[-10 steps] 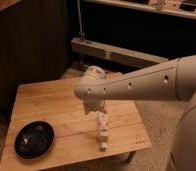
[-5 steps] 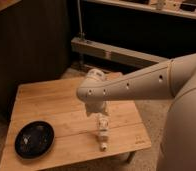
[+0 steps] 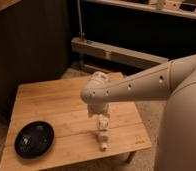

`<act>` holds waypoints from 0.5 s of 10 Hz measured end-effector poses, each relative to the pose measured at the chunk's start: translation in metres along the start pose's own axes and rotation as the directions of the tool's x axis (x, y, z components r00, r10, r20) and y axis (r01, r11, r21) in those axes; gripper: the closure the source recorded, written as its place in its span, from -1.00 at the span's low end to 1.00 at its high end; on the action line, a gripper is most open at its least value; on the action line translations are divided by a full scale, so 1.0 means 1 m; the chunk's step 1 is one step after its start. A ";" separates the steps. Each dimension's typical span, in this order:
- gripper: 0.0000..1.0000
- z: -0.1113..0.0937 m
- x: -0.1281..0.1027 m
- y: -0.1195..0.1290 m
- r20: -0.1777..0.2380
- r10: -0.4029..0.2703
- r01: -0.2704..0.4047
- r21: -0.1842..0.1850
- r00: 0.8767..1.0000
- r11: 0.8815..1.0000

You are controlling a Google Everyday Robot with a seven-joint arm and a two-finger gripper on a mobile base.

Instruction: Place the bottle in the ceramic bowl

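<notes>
Pointing straight down: pincer [image 3: 102, 131] over table [image 3: 51, 107]

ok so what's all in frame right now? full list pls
table: one, light wood, centre-left of the view
ceramic bowl: one, glossy black, front left of the table
bottle: one, whitish, front right of the table, right under the gripper; contact cannot be told
rail: one, grey, low along the dark back wall behind the table
shelf: one, pale edge, top of the view, contents unclear
floor: speckled grey, around the table
arm: one, white, reaching in from the right over the table
gripper: one, white, pointing down over the table's front right, open, above the bottle
robot body: white, right edge
</notes>
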 end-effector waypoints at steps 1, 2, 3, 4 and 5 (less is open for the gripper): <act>-0.30 0.003 0.000 -0.002 0.001 0.005 -0.005 -0.002 1.000 1.000; -0.30 0.005 0.000 -0.004 0.003 0.007 -0.007 -0.007 1.000 1.000; -0.30 0.007 -0.001 -0.004 0.006 0.008 -0.008 -0.011 1.000 1.000; -0.30 0.008 0.000 -0.005 0.008 0.009 -0.009 -0.014 1.000 1.000; -0.30 0.011 0.000 -0.005 0.009 0.009 -0.009 -0.018 1.000 1.000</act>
